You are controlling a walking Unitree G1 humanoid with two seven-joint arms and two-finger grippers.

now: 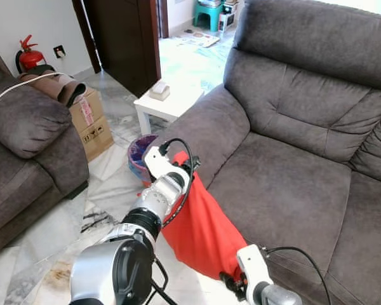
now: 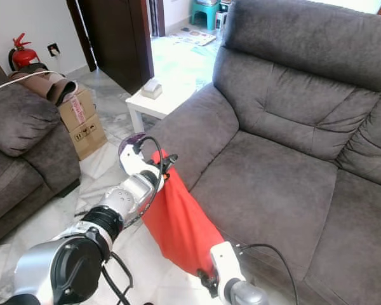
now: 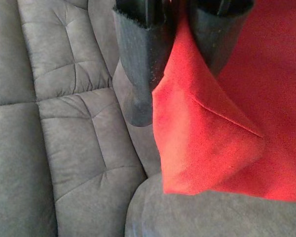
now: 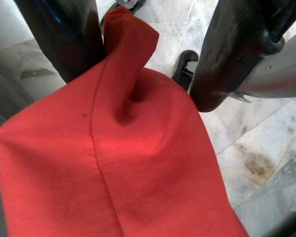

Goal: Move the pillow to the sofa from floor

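Red fabric pillow (image 1: 200, 229) hangs against the grey suede sofa (image 1: 292, 190) (one corner pinched), left gripper (image 1: 189, 166) clamped on it and right gripper (image 1: 232, 279) open around another corner.

A corner of the red pillow (image 3: 212, 143) is clamped between the left gripper (image 3: 180, 69) fingers, above the grey sofa (image 3: 64, 138).

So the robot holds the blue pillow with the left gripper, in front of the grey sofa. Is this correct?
Not quite: the pillow is red, not blue, as the left eye view shows. The rest holds: the left gripper pinches one corner and the right gripper is open around another, and the pillow hangs between them in front of the grey sofa.
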